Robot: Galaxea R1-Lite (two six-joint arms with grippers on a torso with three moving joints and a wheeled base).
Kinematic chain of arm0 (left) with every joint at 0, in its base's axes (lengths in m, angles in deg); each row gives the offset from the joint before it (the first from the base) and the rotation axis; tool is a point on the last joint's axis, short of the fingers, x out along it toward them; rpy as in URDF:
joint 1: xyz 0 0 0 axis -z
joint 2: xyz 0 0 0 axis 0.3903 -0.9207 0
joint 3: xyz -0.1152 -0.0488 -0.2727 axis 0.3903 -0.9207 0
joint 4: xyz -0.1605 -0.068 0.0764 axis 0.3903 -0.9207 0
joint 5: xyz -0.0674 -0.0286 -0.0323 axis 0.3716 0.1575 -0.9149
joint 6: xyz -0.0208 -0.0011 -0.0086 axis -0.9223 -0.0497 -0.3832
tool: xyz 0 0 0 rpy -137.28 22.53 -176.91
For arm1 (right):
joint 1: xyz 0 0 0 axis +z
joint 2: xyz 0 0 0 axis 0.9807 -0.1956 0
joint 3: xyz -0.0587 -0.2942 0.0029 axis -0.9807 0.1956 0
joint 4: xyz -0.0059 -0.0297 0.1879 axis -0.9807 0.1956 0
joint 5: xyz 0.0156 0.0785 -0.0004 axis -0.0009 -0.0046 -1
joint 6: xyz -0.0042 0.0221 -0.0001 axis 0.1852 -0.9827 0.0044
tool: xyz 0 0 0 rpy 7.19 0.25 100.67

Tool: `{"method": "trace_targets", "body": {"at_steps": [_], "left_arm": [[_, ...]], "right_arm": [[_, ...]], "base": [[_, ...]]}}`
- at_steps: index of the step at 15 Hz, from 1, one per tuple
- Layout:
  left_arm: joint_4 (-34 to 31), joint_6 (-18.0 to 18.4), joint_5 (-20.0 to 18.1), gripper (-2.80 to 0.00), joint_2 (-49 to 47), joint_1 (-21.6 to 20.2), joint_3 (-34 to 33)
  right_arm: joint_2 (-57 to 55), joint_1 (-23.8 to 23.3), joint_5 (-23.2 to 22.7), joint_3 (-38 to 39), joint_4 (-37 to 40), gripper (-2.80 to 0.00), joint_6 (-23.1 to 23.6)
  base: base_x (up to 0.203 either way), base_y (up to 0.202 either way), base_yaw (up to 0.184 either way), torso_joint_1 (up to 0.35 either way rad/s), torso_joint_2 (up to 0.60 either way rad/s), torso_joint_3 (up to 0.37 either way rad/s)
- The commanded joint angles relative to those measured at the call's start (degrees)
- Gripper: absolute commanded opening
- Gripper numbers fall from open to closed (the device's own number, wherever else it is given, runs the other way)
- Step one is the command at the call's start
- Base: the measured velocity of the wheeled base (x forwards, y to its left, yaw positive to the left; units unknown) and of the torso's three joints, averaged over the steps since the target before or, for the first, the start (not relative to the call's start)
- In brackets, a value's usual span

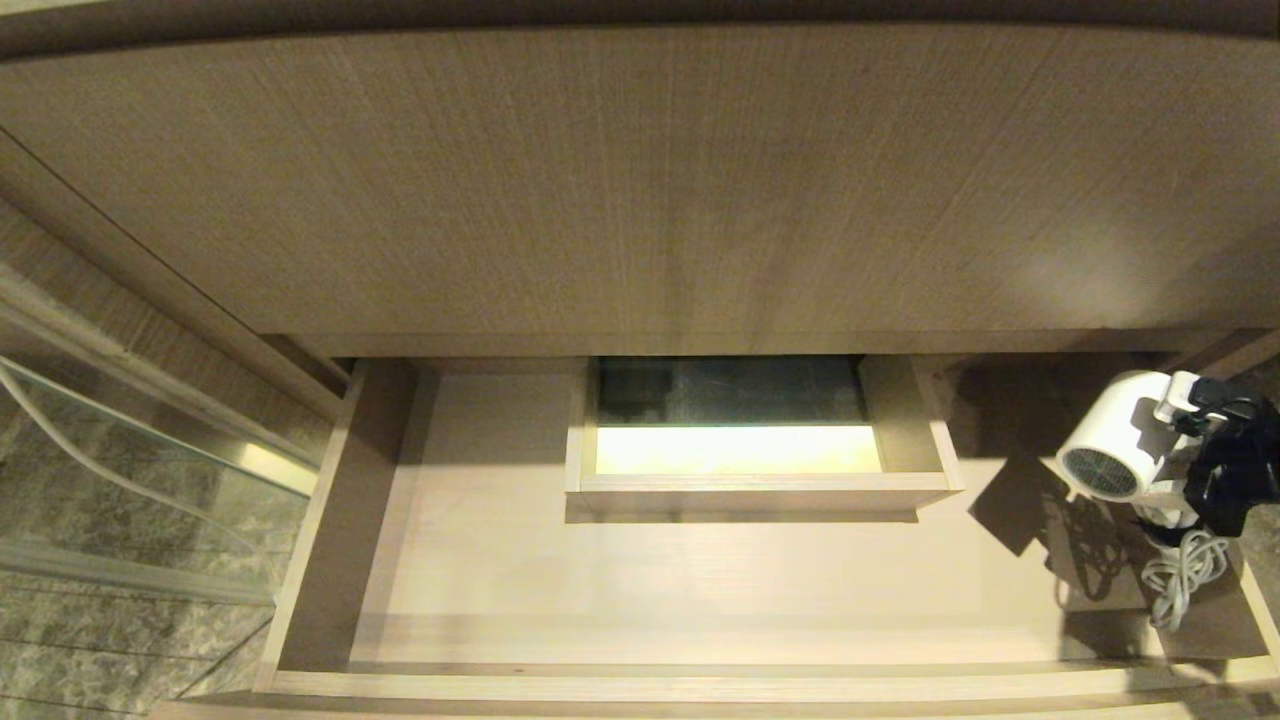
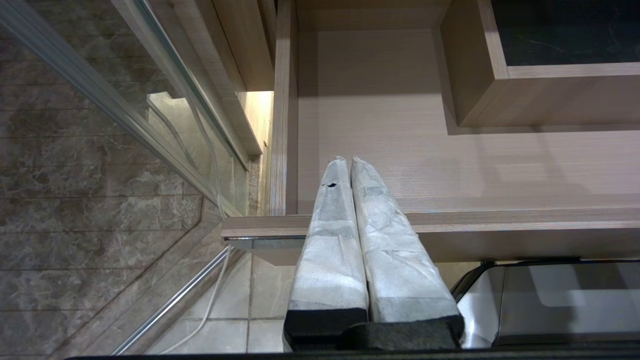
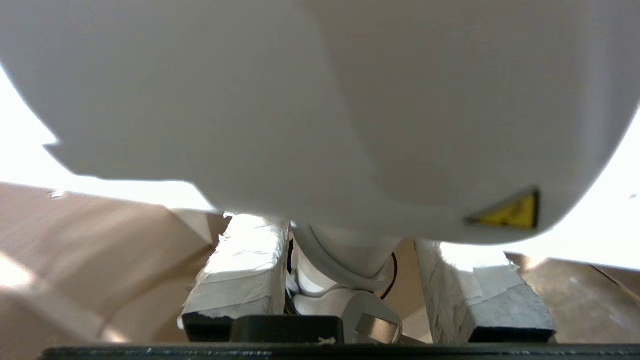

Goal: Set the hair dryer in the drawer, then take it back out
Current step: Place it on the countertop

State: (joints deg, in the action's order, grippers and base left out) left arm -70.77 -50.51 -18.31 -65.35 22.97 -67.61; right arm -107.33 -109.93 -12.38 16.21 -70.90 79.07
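Observation:
The drawer [image 1: 700, 685] stands pulled out, wide and shallow, in light wood grain. Over its right end hangs the white hair dryer [image 1: 1115, 430], grey grille facing the front left, casting a shadow on the drawer floor. My right gripper [image 1: 1180, 420] is shut on it from the right side. In the right wrist view the hair dryer [image 3: 320, 100] fills most of the picture, with the taped fingers [image 3: 245, 270] on either side of its lower part. Its bundled white cord [image 1: 1185, 575] dangles beneath. My left gripper [image 2: 348, 161] is shut and empty, parked above the drawer's [image 2: 450, 165] left front corner.
A boxed cutout [image 1: 760, 440] rises at the drawer's middle back. The taller wood-grain panel [image 1: 640, 180] stands above the drawer. A glass panel [image 1: 120, 470] with a metal rail and marble tiles lie to the left.

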Motion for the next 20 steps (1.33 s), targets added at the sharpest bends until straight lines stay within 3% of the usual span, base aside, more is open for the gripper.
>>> {"method": "trace_targets", "body": {"at_steps": [1, 10, 15, 20], "left_arm": [[0.0, 0.0, 0.0, -2.80, 0.0, 0.0, 0.0], [0.0, 0.0, 0.0, -2.80, 0.0, 0.0, 0.0], [0.0, 0.0, 0.0, -2.80, 0.0, 0.0, 0.0], [0.0, 0.0, 0.0, -2.80, 0.0, 0.0, 0.0]], "right_arm": [[5.0, 0.0, -0.3, 3.1, -0.1, -2.80, 0.4], [14.9, -0.1, 0.0, 9.8, -0.2, -2.80, -0.1], [24.7, -0.3, 0.0, 14.8, -0.4, -2.80, -7.9], [28.4, -0.7, 0.0, 15.7, -0.4, -2.80, -9.2]], "base": [[0.000, 0.000, 0.000, 0.000, 0.00, 0.000], [0.000, 0.000, 0.000, 0.000, 0.00, 0.000], [0.000, 0.000, 0.000, 0.000, 0.00, 0.000], [0.000, 0.000, 0.000, 0.000, 0.00, 0.000]]}}
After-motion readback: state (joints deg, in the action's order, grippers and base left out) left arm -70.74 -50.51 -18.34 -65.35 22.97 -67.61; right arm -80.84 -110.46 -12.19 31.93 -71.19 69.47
